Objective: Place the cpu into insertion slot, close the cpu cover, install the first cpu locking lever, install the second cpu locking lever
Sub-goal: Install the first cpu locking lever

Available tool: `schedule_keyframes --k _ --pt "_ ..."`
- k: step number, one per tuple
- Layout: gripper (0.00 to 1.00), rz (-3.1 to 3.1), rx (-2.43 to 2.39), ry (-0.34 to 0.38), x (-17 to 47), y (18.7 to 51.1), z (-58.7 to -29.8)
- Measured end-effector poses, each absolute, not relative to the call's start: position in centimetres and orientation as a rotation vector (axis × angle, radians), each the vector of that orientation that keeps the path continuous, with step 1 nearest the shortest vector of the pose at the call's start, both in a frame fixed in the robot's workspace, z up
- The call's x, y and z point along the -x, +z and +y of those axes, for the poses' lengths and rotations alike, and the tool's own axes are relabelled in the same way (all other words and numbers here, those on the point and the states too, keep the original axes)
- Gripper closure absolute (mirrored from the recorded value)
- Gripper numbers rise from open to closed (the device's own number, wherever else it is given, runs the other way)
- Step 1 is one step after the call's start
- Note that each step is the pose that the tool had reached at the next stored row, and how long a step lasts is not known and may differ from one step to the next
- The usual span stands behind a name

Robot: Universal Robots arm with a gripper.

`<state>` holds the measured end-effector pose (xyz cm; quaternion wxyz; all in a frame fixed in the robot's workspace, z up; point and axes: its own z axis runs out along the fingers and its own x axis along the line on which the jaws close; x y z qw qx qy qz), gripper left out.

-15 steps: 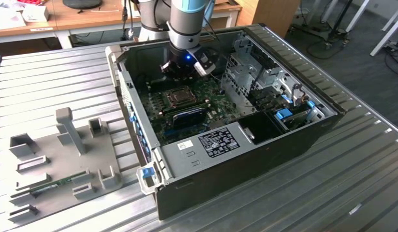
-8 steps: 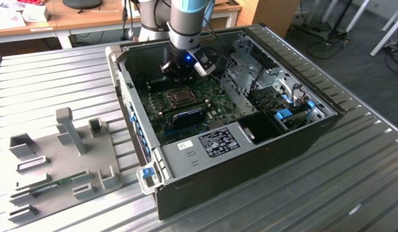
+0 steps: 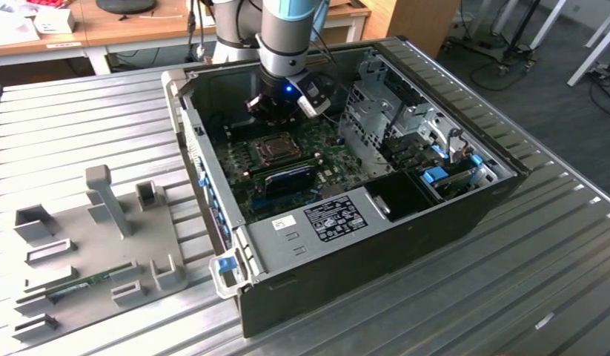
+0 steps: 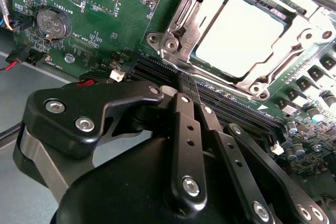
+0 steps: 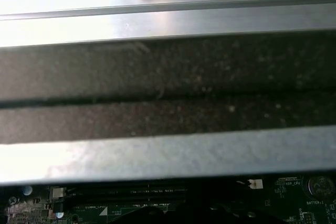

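Observation:
In the second wrist view the cpu [image 4: 239, 32], a pale square chip, lies in the insertion slot. The silver cpu cover [image 4: 181, 17] is folded down flat around it. My gripper [image 4: 190, 85] has its two black fingers pressed together, shut. Their tips touch the near edge of the socket frame, beside the black memory slots [image 4: 157, 69]. Whether a locking lever is pinched between them I cannot tell. In the exterior view the gripper [image 3: 284, 111] hangs inside the open computer case, just behind the insertion slot [image 3: 275, 148] on the green motherboard [image 3: 319, 159].
A round coin battery [image 4: 52, 23] sits on the board. The metal drive cage [image 3: 384, 111] stands close on the exterior view's right. The case wall [image 5: 168, 156] is close in front of the first wrist camera. A grey fixture plate [image 3: 97, 245] lies on the ribbed table [image 3: 542, 282].

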<state>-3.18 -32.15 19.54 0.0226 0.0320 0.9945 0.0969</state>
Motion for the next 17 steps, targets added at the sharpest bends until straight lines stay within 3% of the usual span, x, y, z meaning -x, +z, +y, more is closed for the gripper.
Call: schedule_keyframes --k 17 --pt "0.9 3.08 -0.099 0.3 3.17 19.43 -32.15"
